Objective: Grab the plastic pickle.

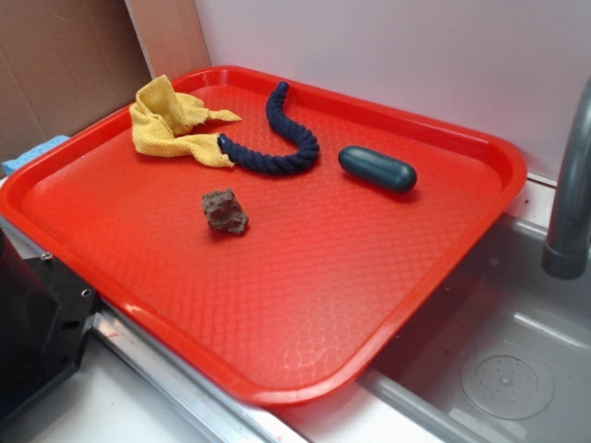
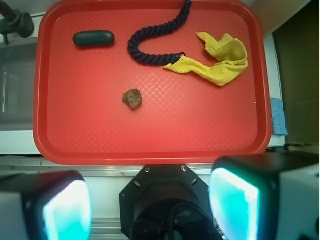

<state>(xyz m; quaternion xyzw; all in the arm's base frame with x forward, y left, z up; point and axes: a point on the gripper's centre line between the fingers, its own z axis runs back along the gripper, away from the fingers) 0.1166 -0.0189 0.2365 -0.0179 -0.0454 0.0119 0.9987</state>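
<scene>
The plastic pickle (image 1: 378,169) (image 2: 93,38), a smooth dark teal capsule, lies flat on the red tray (image 1: 323,314) (image 2: 150,145), toward its far right corner in the exterior view and at the upper left in the wrist view. My gripper (image 2: 150,207) hangs high above the near edge of the tray, over the robot base (image 2: 165,200). It is open, with nothing between its two glowing teal pads (image 2: 67,210). The gripper itself does not show in the exterior view.
A curved navy rope (image 1: 282,143) (image 2: 155,42), a crumpled yellow cloth (image 1: 171,120) (image 2: 217,60) and a small brown rough cube (image 1: 224,210) (image 2: 132,98) also lie on the tray. A metal sink (image 1: 499,369) and grey faucet (image 1: 568,194) sit to the right.
</scene>
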